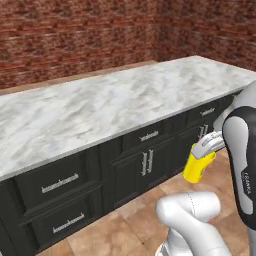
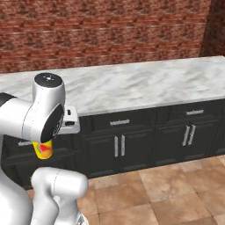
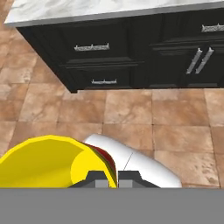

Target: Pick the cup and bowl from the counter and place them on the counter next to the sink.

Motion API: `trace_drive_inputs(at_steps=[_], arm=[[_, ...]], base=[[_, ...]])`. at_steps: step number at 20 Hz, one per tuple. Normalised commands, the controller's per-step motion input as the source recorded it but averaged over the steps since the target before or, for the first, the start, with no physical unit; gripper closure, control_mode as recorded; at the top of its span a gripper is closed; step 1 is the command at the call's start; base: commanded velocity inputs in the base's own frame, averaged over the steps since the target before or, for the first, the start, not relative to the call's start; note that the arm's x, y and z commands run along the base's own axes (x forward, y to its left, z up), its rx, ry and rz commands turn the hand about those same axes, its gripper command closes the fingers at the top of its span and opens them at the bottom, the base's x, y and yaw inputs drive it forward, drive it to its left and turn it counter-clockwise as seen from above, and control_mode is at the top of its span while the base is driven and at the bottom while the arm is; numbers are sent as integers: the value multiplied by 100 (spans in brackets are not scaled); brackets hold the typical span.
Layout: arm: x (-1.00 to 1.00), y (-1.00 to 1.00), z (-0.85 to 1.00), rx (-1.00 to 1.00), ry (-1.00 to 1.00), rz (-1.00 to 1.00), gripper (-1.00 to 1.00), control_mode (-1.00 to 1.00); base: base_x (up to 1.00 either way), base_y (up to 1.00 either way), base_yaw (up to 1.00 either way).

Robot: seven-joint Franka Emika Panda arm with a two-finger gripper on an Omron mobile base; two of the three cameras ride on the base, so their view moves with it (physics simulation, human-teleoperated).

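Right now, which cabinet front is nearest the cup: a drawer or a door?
A drawer: in the right base view the cup hangs in front of the stacked drawers.

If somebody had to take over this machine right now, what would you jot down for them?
Gripper: shut on the cup, carried in the air above the tiled floor, in front of the black cabinets.
Counter: marble top just ahead.
Done: cup picked up.
Left: set the cup on the counter next to the sink, then fetch the bowl and place it there too.
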Motion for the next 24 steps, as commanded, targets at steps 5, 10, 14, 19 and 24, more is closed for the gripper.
trace_drive_inputs(at_steps=[5, 10, 14, 19, 24], arm=[[0, 0, 0, 0, 0, 0, 100, 100], [0, 0, 0, 0, 0, 0, 100, 100], [0, 0, 0, 0, 0, 0, 100, 100], [0, 0, 0, 0, 0, 0, 100, 100], [0, 0, 0, 0, 0, 0, 100, 100]], base=[[0, 100, 10], [0, 100, 27], [0, 100, 56], [0, 100, 63], [1, 92, 65]])
